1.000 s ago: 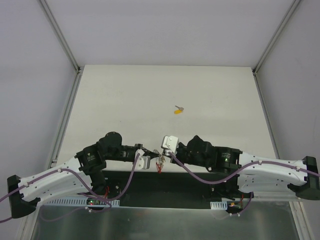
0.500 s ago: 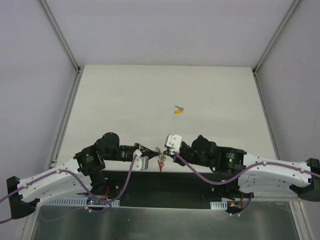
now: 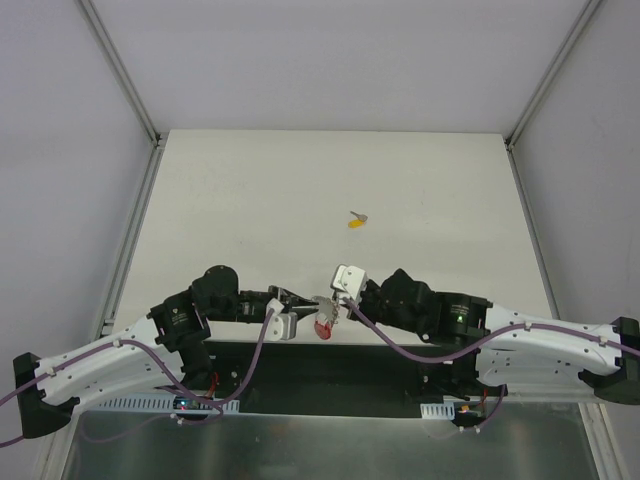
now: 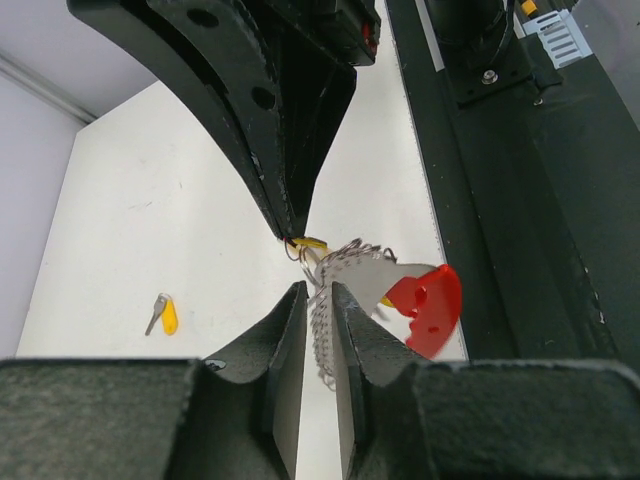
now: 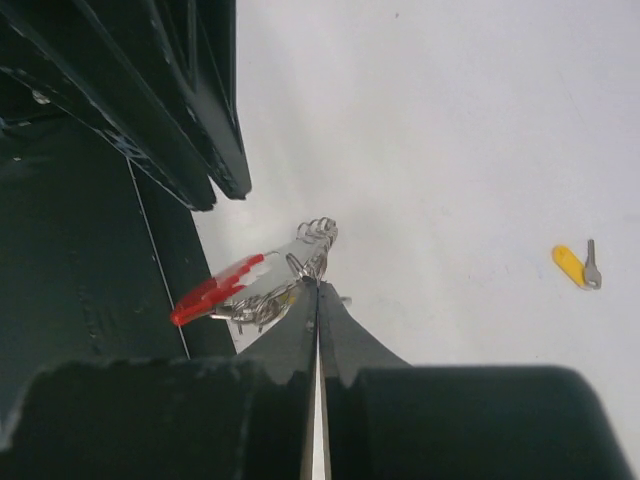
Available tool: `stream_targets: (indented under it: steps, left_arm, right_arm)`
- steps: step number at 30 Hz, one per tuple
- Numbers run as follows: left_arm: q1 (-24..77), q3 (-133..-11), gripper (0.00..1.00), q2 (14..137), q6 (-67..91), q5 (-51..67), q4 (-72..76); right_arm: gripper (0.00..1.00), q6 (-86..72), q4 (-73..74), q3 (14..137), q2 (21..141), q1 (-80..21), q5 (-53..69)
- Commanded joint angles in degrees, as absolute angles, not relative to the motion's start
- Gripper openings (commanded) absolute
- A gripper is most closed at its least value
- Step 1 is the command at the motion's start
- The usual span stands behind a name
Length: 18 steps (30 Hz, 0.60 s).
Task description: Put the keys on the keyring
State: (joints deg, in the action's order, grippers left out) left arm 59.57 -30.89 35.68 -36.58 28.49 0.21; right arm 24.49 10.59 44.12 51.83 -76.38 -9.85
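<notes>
One keyring [image 4: 425, 305] sits at the counter's [image 3: 250, 200] near edge, pinched in the closed right jaws. The left jaws stand slightly parted just clear of the keyring. One loose key [image 3: 357, 219] lies mid-counter.

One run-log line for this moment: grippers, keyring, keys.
left gripper: slightly open | right gripper: shut on keyring | loose key: on table
</notes>
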Motion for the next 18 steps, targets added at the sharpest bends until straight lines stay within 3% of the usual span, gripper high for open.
stream_targets:
  steps: [1,7,13,18]
  left_arm:
    - [59.8,-30.8,0.16,36.2,-36.1,29.7,2.8]
    - [59.7,-30.8,0.18,37.0,-35.4,28.7,3.0]
    - [59.7,-31.0,0.34,39.3,-32.7,27.0,4.2]
    - [59.7,-30.8,0.38,42.4,-29.3,24.9,6.4]
  right_arm:
    - [0.01,26.1,12.8,47.8,51.9,-76.0,-13.6]
    - [0.01,27.2,14.7,49.8,53.3,-76.0,-14.3]
    - [0.01,27.1,15.0,50.1,54.6,-75.9,-14.7]
    - [0.01,26.8,14.4,49.6,55.0,-76.0,-14.7]
